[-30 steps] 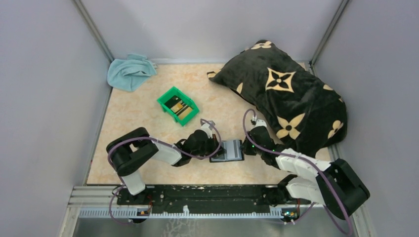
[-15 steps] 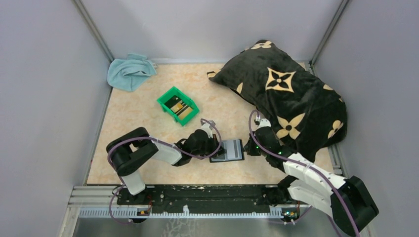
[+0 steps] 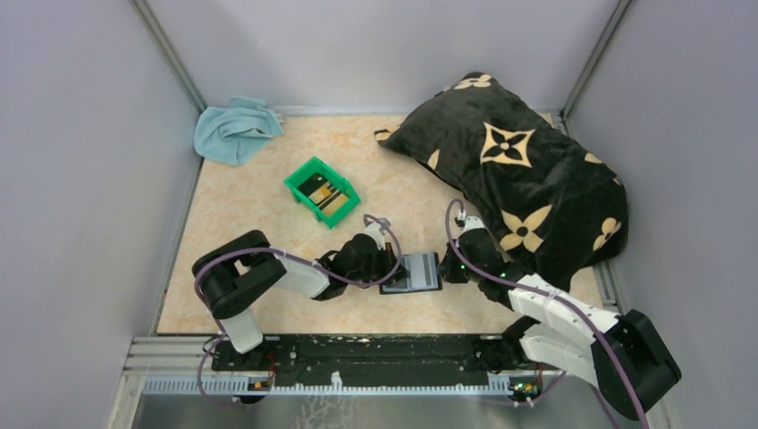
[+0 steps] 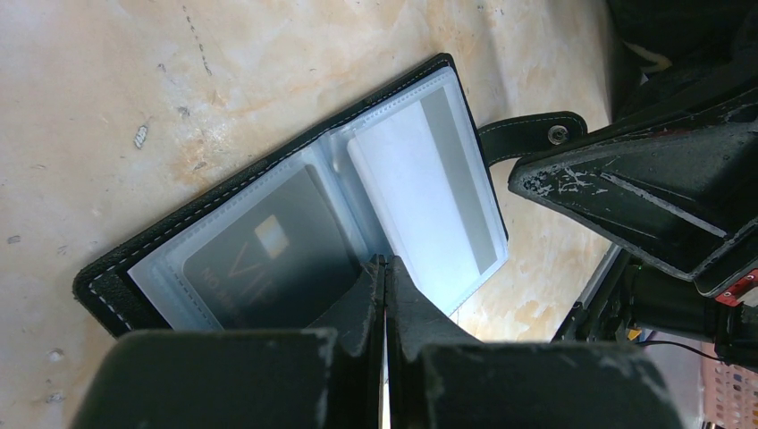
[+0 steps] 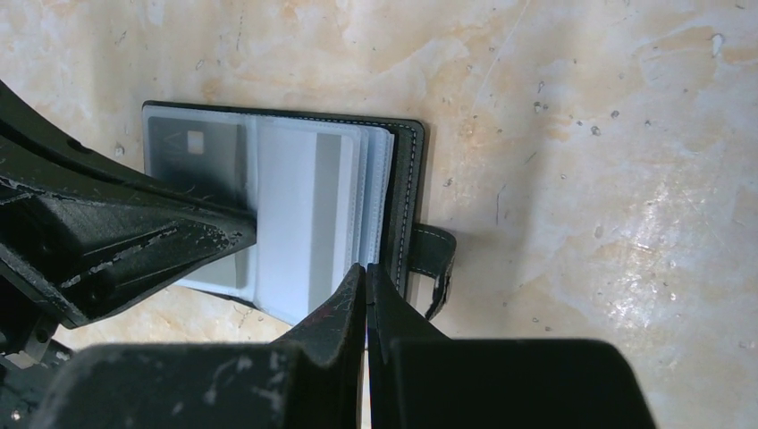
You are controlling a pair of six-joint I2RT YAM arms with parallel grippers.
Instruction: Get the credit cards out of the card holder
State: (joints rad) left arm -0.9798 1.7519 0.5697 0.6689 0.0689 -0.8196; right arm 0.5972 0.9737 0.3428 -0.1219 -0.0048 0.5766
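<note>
The card holder lies open on the table between both grippers. In the left wrist view its clear sleeves show a dark card with a tan chip on the left page and a pale grey-white card on the right page. My left gripper is shut, with its tips down on the holder's fold. My right gripper is shut, with its tips at the right edge of the sleeve stack, beside the holder's snap strap. Black and tan cards lie in the green bin.
A large black pillow with tan flowers lies right behind the right arm. A light blue cloth sits in the far left corner. Grey walls close in the table on three sides.
The right gripper drew back a little to the right of the holder, then came back to its right edge. The right arm's elbow shifted right. The left arm and holder stayed put.
</note>
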